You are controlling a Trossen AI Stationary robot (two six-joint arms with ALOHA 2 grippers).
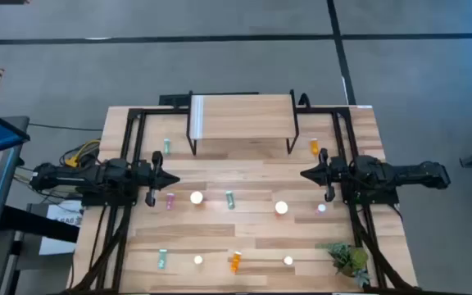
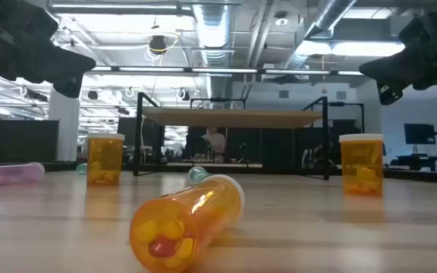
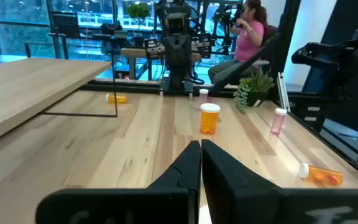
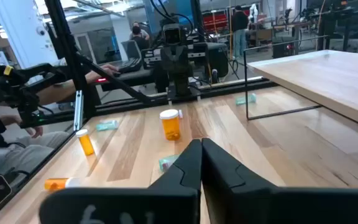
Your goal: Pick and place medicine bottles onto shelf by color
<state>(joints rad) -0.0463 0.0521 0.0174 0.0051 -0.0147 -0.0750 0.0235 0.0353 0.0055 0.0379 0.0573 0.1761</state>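
while both fingers (image 3: 200, 163) are pressed together, the medicine bottles (image 1: 229, 199) lie well apart from them.

An orange medicine bottle (image 2: 184, 224) lies on its side nearest the tabletop's (image 2: 355, 235) front edge. Two wider white-lidded orange bottles (image 2: 105, 158) (image 2: 361, 164) stand upright behind it, before the shelf (image 2: 234, 117). A pink bottle (image 2: 12, 174) lies at left.
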